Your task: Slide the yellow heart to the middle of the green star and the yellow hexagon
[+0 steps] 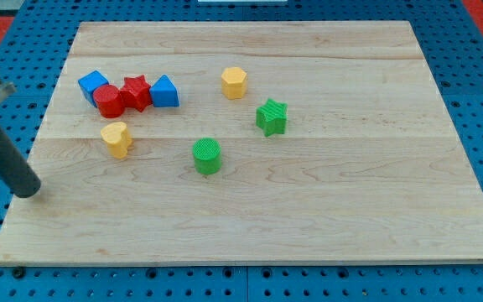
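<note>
The yellow heart (116, 138) lies on the wooden board at the view's left. The yellow hexagon (234, 82) sits right of it, toward the top centre. The green star (271, 117) is just below and right of the hexagon. My tip (28, 190) rests near the board's left edge, well left of and below the yellow heart, touching no block.
A green cylinder (207, 156) sits below the hexagon and star. A cluster at the upper left holds a blue block (93, 84), a red cylinder (108, 101), a red star (136, 92) and a blue block (164, 91). A blue pegboard (476, 67) surrounds the wooden board (350, 201).
</note>
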`<action>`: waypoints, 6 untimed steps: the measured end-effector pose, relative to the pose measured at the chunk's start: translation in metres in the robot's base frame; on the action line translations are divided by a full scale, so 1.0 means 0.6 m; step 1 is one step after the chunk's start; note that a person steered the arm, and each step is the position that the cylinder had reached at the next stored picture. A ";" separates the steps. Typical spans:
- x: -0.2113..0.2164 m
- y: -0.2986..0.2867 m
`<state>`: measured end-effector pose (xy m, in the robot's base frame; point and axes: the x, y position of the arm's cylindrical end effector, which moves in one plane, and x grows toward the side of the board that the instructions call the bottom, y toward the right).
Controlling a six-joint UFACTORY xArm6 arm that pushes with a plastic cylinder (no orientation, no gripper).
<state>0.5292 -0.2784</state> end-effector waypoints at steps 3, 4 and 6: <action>0.007 -0.032; 0.004 -0.044; -0.137 0.194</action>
<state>0.4470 -0.1623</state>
